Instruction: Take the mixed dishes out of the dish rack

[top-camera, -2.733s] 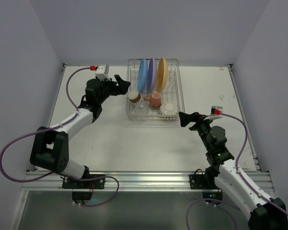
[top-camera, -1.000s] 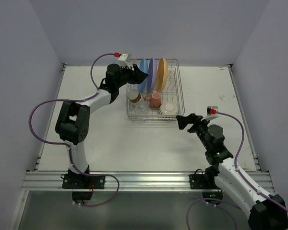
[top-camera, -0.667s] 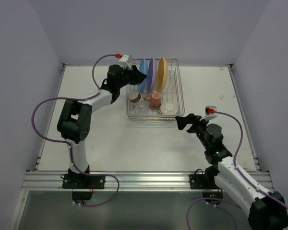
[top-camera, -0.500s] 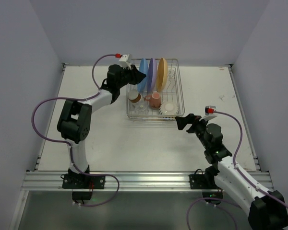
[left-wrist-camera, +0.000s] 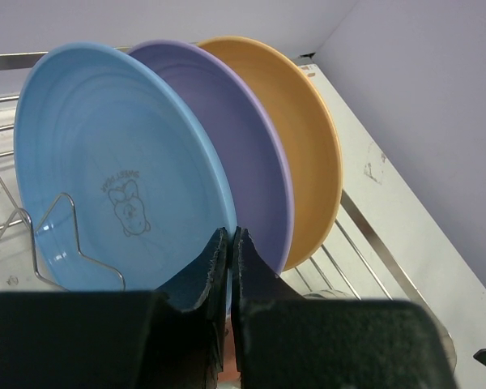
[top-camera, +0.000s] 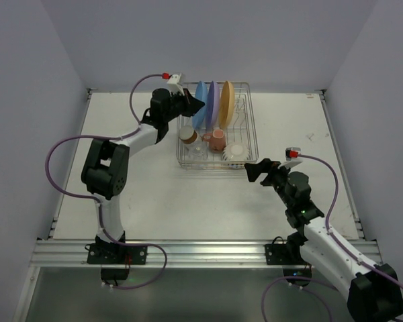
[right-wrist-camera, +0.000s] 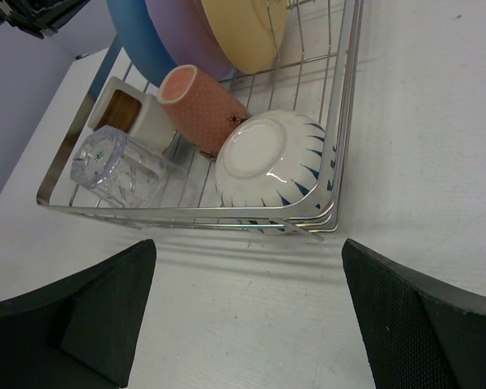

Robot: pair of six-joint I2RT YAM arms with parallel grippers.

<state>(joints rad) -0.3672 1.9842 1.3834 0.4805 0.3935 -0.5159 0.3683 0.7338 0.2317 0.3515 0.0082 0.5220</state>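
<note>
The dish rack (top-camera: 252, 137) is a silver wire basket at the back of the table. A blue plate (left-wrist-camera: 105, 162), a purple plate (left-wrist-camera: 247, 138) and a yellow-orange plate (left-wrist-camera: 312, 146) stand upright in its prongs. My left gripper (left-wrist-camera: 229, 237) is shut on the blue plate's lower rim, the purple plate just behind it. The front half holds a brown cup (right-wrist-camera: 134, 117), a pink mug (right-wrist-camera: 198, 97), a clear glass (right-wrist-camera: 113, 166) and an upturned white cup (right-wrist-camera: 271, 158). My right gripper (right-wrist-camera: 247, 251) hangs wide open over bare table, just in front of the rack's near right corner.
The rack's front rail (right-wrist-camera: 186, 212) runs between my right gripper and the cups. White walls close in the table on three sides. Purple cables loop from both arms; the left arm (top-camera: 131, 137) stretches along the rack's left side.
My left gripper has closed from open onto the blue plate's rim. The right arm has crept slightly toward the rack and stays open.
</note>
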